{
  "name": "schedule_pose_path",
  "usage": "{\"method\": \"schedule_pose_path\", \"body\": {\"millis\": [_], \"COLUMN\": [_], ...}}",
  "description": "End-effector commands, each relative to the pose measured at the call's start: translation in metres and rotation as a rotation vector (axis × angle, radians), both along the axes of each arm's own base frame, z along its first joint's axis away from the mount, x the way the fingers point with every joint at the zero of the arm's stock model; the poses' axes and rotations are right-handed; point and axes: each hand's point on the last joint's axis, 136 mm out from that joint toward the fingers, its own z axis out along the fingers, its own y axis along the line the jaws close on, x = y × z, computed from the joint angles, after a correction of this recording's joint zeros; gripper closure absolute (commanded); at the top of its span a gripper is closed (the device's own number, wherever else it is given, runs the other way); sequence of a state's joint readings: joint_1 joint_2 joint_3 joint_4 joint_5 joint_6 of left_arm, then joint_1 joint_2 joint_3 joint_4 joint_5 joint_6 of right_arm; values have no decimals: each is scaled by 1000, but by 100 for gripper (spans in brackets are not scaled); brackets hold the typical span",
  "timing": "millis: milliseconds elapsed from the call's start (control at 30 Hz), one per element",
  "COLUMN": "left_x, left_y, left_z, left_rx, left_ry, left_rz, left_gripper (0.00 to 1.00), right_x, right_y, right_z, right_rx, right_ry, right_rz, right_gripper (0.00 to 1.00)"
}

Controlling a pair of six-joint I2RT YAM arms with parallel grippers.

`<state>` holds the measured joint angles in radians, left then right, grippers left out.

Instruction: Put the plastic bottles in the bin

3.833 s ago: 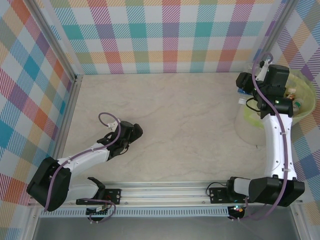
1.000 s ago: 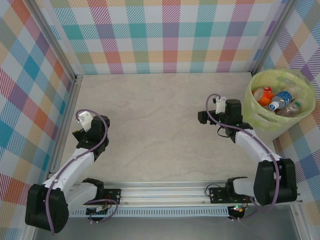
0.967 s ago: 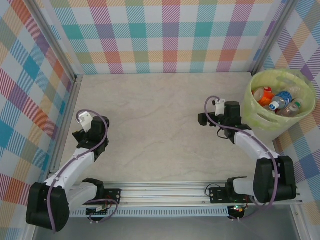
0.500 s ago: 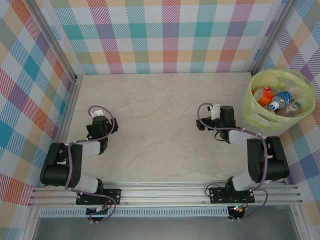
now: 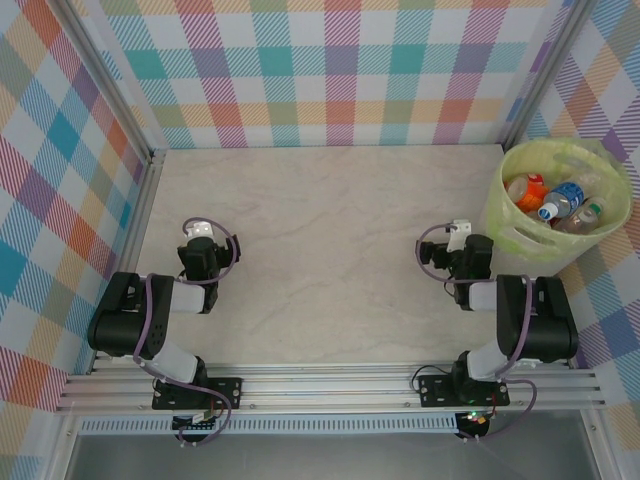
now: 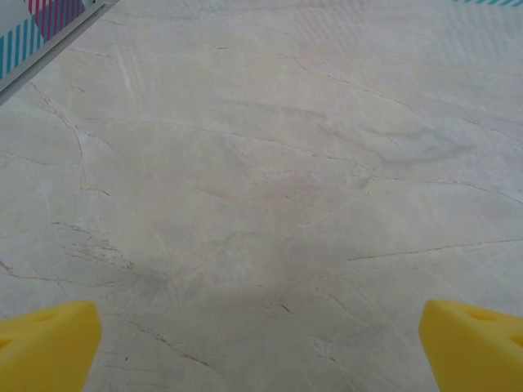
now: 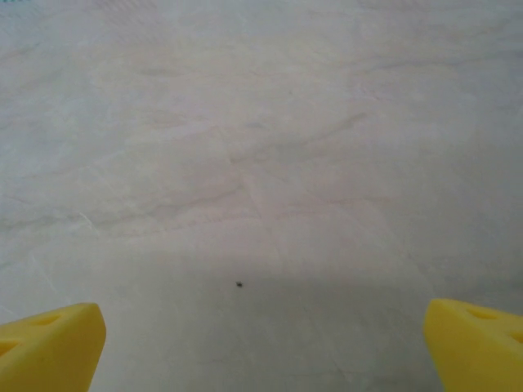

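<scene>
The lime-green bin (image 5: 520,238) stands at the back right corner of the table, lined with a clear bag. Several plastic bottles lie inside it, among them an orange-labelled one (image 5: 527,188) and a blue-labelled one (image 5: 566,194). My left gripper (image 6: 261,351) is open over bare marble table, its yellow fingertips (image 6: 45,345) far apart with nothing between them. My right gripper (image 7: 261,347) is open as well, its fingertips (image 7: 478,343) wide over bare table. In the top view the left arm (image 5: 203,262) sits folded at the left, and the right arm (image 5: 465,262) is folded just left of the bin.
Checked walls enclose the marble table (image 5: 330,230) on three sides, with a metal rail (image 5: 135,235) along the left edge. The arms' bases sit on the aluminium rail (image 5: 330,385) at the near edge.
Both arms have folded back toward their bases. The right gripper moved left, away from the bin; the left drew in and turned. The left gripper stayed open and empty; the right let go of a bottle and opened wide.
</scene>
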<state>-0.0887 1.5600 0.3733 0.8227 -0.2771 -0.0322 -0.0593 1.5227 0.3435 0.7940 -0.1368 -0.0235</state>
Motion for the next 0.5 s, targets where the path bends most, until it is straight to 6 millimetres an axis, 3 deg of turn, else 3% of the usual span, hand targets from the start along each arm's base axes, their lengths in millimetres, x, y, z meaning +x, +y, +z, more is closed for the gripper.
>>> {"method": "schedule_pose_path", "body": {"millis": [0, 467], "left_x": [8, 8], "left_y": [0, 0], "left_z": [14, 15], "left_rx": [14, 14], "left_ry": [-55, -55], "left_rz": [7, 4], "left_gripper": [0, 0], "right_x": [19, 21], "right_y": [14, 14], "right_z": [31, 29], "right_rx": [59, 29], "right_ry": [-106, -92], "right_rz": [66, 43], "right_gripper": [0, 0]}}
